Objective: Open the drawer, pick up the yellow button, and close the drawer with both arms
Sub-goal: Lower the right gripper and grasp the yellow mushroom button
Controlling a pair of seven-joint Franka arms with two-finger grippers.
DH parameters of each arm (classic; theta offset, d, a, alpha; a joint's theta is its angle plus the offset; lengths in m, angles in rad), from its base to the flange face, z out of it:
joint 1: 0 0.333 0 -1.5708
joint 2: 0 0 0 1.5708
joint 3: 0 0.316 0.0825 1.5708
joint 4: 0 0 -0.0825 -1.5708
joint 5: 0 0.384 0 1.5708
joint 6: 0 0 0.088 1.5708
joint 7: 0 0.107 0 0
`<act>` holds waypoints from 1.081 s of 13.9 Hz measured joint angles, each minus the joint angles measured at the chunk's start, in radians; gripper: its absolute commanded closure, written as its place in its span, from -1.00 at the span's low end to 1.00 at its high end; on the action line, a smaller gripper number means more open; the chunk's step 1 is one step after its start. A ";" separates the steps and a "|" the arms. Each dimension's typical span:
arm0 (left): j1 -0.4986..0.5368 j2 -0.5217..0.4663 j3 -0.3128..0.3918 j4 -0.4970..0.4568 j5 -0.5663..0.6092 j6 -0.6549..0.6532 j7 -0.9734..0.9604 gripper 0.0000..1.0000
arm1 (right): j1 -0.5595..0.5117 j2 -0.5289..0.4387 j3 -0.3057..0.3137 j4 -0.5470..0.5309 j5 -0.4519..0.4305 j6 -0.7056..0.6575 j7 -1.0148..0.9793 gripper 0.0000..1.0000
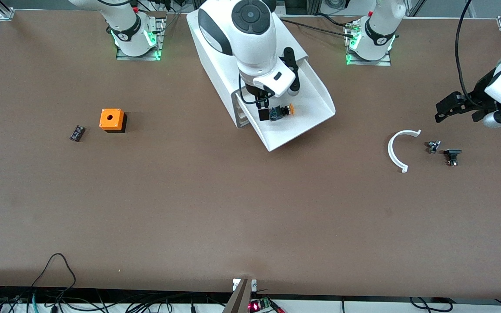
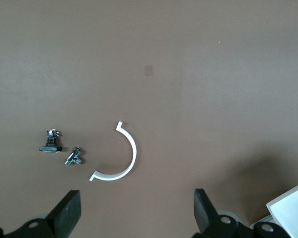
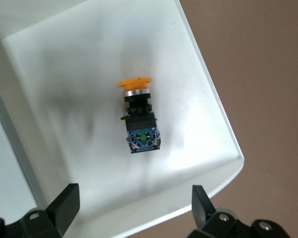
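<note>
The white cabinet [image 1: 214,54] stands mid-table near the robots' bases. Its top drawer [image 1: 309,106] is pulled out toward the front camera. The button [image 1: 282,111], with an orange cap and a black body, lies on its side in the drawer. My right gripper [image 1: 262,104] hangs open over the drawer, next to the button and not touching it. In the right wrist view the button [image 3: 138,121] lies on the drawer floor [image 3: 54,89], ahead of the open right gripper [image 3: 134,213]. My left gripper [image 1: 458,112] waits open and empty above the table at the left arm's end, and shows as such in its wrist view [image 2: 137,218].
An orange cube with a hole [image 1: 112,120] and a small black part [image 1: 77,133] lie toward the right arm's end. A white curved strip [image 1: 397,150] and two small dark parts [image 1: 433,146] [image 1: 452,156] lie below the left gripper. The strip [image 2: 124,158] shows in the left wrist view.
</note>
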 measured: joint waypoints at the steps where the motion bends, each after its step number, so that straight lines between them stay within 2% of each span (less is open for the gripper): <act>1: 0.000 0.000 0.000 0.000 0.000 0.000 0.000 -1.00 | 0.005 0.015 -0.002 0.013 0.000 0.000 0.000 -1.00; 15: 0.000 0.000 0.001 0.001 0.000 0.000 0.000 -1.00 | 0.037 0.116 -0.006 0.035 0.000 0.086 0.000 -1.00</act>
